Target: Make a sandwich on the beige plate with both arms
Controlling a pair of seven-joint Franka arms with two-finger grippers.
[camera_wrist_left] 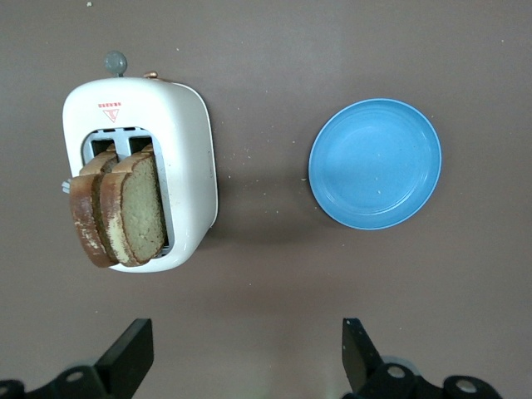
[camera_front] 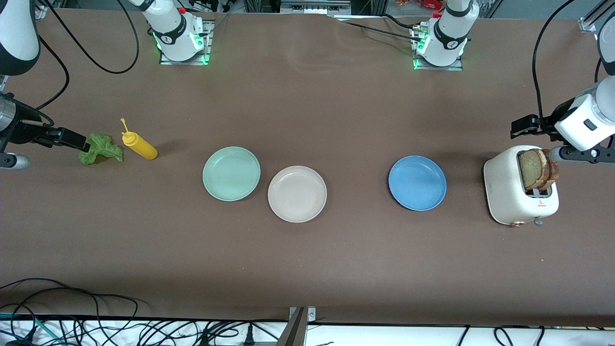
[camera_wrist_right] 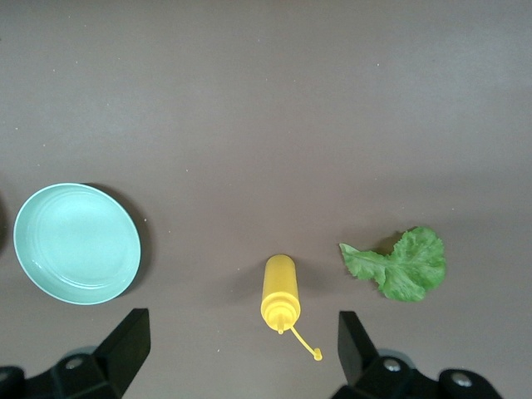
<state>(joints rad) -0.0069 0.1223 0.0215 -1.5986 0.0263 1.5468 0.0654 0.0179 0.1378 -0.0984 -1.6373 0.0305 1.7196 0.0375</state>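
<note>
The beige plate (camera_front: 297,193) lies bare mid-table, beside the mint-green plate (camera_front: 231,173) and slightly nearer the camera. Two brown bread slices (camera_front: 538,168) (camera_wrist_left: 125,208) stand in the slots of a white toaster (camera_front: 509,192) (camera_wrist_left: 187,141) at the left arm's end. A lettuce leaf (camera_front: 101,148) (camera_wrist_right: 403,264) lies flat at the right arm's end. My left gripper (camera_front: 521,126) (camera_wrist_left: 245,337) hangs open over the table beside the toaster, holding nothing. My right gripper (camera_front: 79,141) (camera_wrist_right: 241,326) is open and holds nothing, up over the table by the lettuce and a yellow bottle.
The yellow squeeze bottle (camera_front: 138,145) (camera_wrist_right: 281,291) stands upright next to the lettuce. A blue plate (camera_front: 417,182) (camera_wrist_left: 376,163) sits between the beige plate and the toaster. The mint-green plate (camera_wrist_right: 76,243) holds nothing. Cables run along the table's front edge.
</note>
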